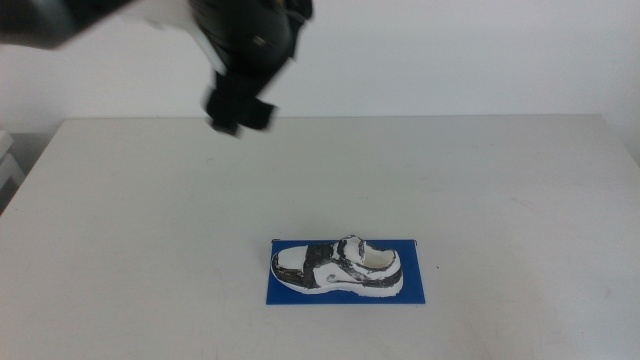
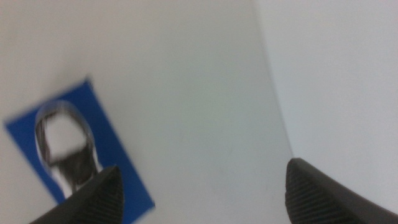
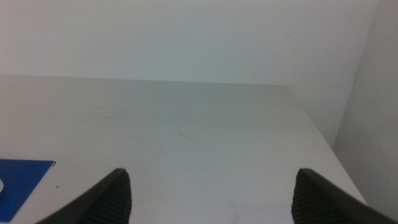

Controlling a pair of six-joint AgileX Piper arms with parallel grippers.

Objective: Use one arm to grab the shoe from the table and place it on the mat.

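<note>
**Shoe on the mat — the clearing of the arm is what is left**

The shoe (image 1: pixel 338 267) is seen lying on its sole on the mat (image 1: pixel 420 290), inside the blue edges, near the front of the table (image 1: pixel 500 180). The task is judged to be as good as done; the step in hand is taken to be the retreat of the left arm (image 1: pixel 245 35).

The left gripper (image 1: pixel 240 108) is held high above the far part of the table, well apart from the shoe. Its jaws are spread wide in the left wrist view and nothing is held between them. In that view the shoe (image 2: pixel 65 149) and mat (image 2: pixel 118 155) are blurred.

For the step to be done well, height is best kept, so that no jaw or cable is dragged across the shoe. The jaws are best left parted, and the path is best led off to the left side, away from the mat. The shoe should not be touched again.

The right gripper (image 3: pixel 211 193) waits well above the table with its jaws wide apart and empty — only a corner of the mat (image 3: pixel 22 177) is caught in its view.

Counted: one shoe, one mat, one table, two grippers — one arm visible in the middle view.
</note>
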